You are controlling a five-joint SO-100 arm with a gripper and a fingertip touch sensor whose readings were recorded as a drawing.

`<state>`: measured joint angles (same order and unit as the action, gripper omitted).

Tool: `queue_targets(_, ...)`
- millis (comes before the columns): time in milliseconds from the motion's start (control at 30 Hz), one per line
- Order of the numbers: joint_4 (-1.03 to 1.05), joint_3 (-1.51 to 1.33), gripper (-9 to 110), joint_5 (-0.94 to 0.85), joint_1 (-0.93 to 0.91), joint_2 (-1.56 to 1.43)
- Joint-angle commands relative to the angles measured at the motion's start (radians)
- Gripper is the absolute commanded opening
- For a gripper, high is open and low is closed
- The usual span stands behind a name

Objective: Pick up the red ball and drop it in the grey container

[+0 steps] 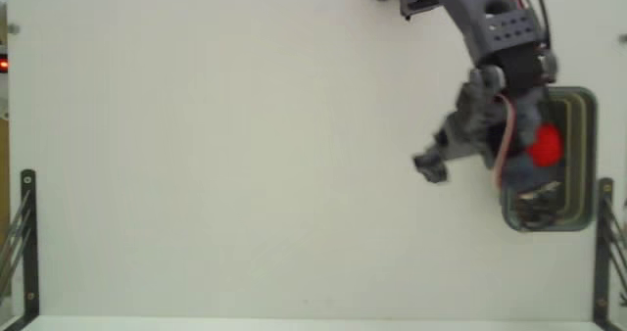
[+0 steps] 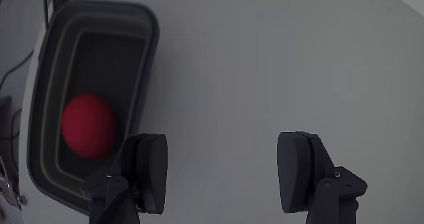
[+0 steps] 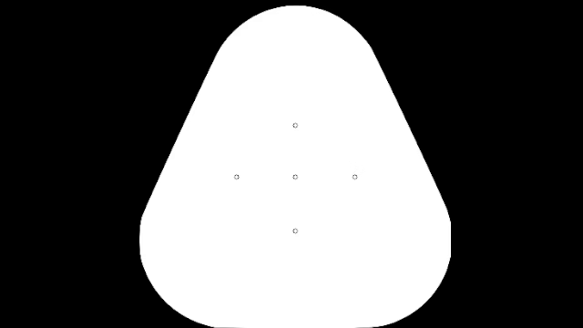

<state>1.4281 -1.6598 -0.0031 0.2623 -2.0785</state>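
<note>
A plain white table (image 1: 216, 155) fills the fixed view, with thin black stands at its lower left and lower right corners. The grey arm (image 1: 490, 27) reaches in from the top right and covers part of the grey container (image 2: 142, 38), which sits near the table's right edge. The red ball (image 2: 88, 126) lies inside the container's hollow, free of the gripper (image 2: 225, 168). In the wrist view the jaws stand wide apart with nothing between them, over bare table just beside the container.
</note>
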Motion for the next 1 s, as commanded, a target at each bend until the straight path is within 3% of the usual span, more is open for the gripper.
queue_targets(0, 0.001, -0.036, 110, 0.003, -0.029, -0.096)
queue_targets(967, 0.002, -0.325, 110, 0.003, -0.251, -0.387)
